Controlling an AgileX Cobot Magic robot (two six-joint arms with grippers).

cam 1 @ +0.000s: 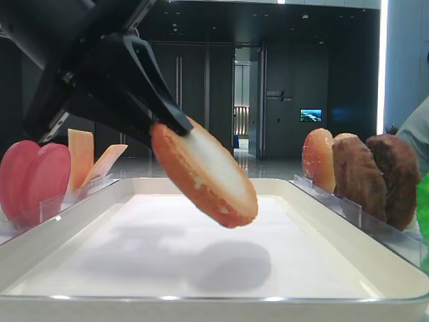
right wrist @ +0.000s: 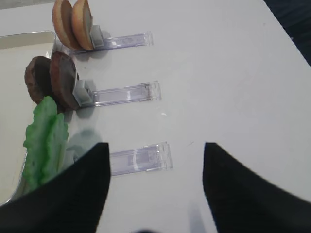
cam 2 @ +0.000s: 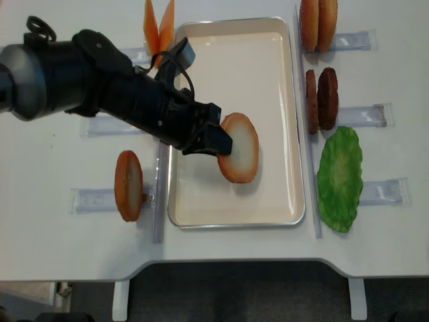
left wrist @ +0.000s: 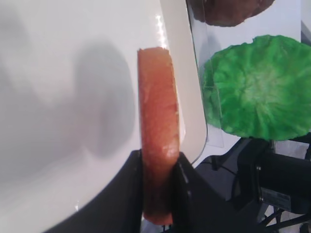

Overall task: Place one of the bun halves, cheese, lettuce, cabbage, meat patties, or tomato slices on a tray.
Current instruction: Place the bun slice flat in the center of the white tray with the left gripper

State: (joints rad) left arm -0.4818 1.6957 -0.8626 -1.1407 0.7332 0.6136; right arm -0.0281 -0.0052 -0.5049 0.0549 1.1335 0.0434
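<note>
Above the tray (cam 2: 281,100), the left gripper (cam 2: 216,139) clamps a bun half (cam 2: 240,147) by its edge; the bun juts out tilted beyond its fingertips.

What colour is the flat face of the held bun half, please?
Pale whitish, on the golden-brown round bun half; exterior high view.

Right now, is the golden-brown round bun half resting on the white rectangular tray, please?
No: the bun half hangs tilted above the tray, clamped in the left gripper.
</note>
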